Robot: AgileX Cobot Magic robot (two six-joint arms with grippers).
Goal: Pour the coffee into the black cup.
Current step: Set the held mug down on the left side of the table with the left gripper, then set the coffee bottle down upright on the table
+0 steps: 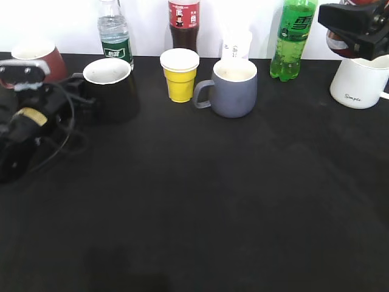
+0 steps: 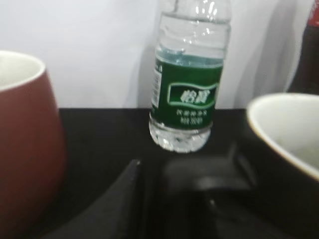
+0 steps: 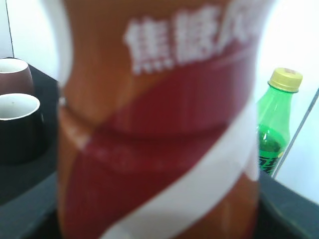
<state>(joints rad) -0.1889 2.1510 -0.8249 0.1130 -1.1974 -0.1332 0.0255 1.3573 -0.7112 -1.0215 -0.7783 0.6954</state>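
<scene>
The black cup (image 1: pixel 109 91), with a white interior, stands at the back left; it also shows in the left wrist view (image 2: pixel 284 144) and in the right wrist view (image 3: pixel 17 129). My left gripper (image 1: pixel 76 91) is low above the table and is opening at the cup's black handle (image 2: pixel 204 179). The coffee bottle (image 3: pixel 159 124), with its red, orange and white label, fills the right wrist view. My right gripper (image 1: pixel 355 30) is shut on it and holds it up at the far right, above the white mug; only a bit of the bottle (image 1: pixel 335 41) shows there.
A maroon mug (image 1: pixel 36 58) and a water bottle (image 1: pixel 114 33) stand behind the black cup. Along the back stand a cola bottle (image 1: pixel 183 24), a yellow cup (image 1: pixel 180 76), a grey-blue mug (image 1: pixel 234 88), a green bottle (image 1: pixel 293 39) and a white mug (image 1: pixel 360 82).
</scene>
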